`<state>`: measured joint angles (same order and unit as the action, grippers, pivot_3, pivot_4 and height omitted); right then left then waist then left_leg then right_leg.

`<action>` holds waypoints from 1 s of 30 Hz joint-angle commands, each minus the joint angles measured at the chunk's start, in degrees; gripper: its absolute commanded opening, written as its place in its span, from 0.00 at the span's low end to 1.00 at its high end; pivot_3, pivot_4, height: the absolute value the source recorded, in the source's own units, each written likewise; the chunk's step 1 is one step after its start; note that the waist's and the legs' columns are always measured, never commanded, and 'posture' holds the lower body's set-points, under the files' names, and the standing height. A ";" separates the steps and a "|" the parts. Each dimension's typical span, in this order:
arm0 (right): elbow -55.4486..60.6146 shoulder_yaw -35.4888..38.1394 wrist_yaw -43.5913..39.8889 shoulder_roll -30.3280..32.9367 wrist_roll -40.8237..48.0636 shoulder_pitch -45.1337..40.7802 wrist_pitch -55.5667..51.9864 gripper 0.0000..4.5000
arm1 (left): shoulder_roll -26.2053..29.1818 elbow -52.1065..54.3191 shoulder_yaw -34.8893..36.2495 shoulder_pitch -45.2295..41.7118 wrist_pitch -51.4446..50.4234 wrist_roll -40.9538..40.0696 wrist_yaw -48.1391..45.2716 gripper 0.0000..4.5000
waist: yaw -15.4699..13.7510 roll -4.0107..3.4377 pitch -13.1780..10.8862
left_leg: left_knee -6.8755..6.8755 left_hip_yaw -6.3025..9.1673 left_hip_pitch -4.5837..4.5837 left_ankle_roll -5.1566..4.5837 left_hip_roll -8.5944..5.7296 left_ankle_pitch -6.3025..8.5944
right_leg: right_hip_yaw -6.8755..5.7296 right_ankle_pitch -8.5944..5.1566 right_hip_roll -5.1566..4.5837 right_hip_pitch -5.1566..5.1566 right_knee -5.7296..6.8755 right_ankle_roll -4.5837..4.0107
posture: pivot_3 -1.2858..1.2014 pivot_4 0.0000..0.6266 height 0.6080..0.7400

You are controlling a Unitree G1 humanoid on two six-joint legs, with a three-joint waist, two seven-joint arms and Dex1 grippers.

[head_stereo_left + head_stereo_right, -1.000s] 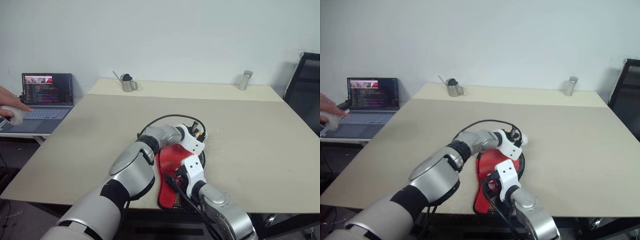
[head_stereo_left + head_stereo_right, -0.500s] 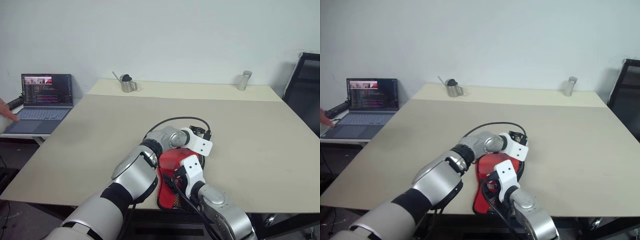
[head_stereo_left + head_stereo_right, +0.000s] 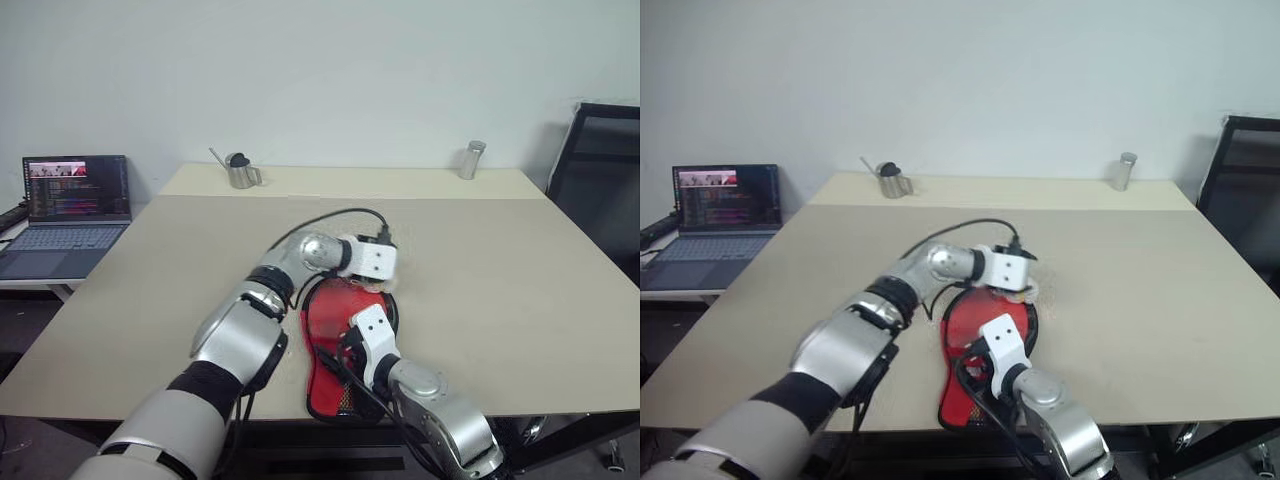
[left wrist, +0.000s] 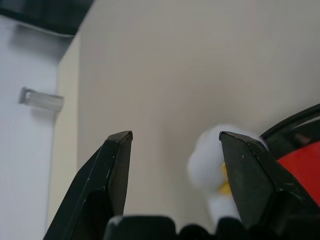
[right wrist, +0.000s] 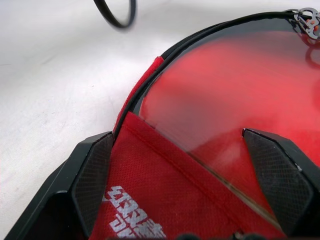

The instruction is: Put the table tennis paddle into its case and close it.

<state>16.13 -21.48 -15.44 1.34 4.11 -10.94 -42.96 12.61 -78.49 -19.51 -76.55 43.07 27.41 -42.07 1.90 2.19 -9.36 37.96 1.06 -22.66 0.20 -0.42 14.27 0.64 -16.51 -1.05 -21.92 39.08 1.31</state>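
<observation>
Lifted and spread empty, left gripper (image 4: 172, 145) hovers over the red case (image 3: 335, 330), lengthwise toward the wide-open right gripper (image 5: 192, 165).

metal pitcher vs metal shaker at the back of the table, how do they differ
The metal pitcher stands at the table's far left, the metal shaker at its far right. The pitcher is squat with a dark top and a thin handle sticking up; the shaker is a slim, plain cylinder. Both are silvery, upright, and far from the red case near the front edge.
</observation>
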 commanded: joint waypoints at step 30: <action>23.37 26.34 -25.63 32.77 36.01 -14.56 -26.23 1.00 | 21.21 82.05 17.36 48.83 -66.68 -48.13 -27.01 0.67 | -0.45 -0.49 -0.38 | -0.05 0.19 -0.33 0.01 -0.03 0.01 | -0.07 0.17 -0.12 -0.22 -0.10 -0.32 | 0.52 0.24 1.00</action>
<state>38.50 2.20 -38.96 32.67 37.77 -24.08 -69.52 34.94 3.15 -0.79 -27.05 -25.69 -21.83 -70.51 1.45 1.71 -9.75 37.91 1.23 -23.00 0.21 -0.45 14.28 0.57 -16.35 -1.17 -22.13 38.96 0.99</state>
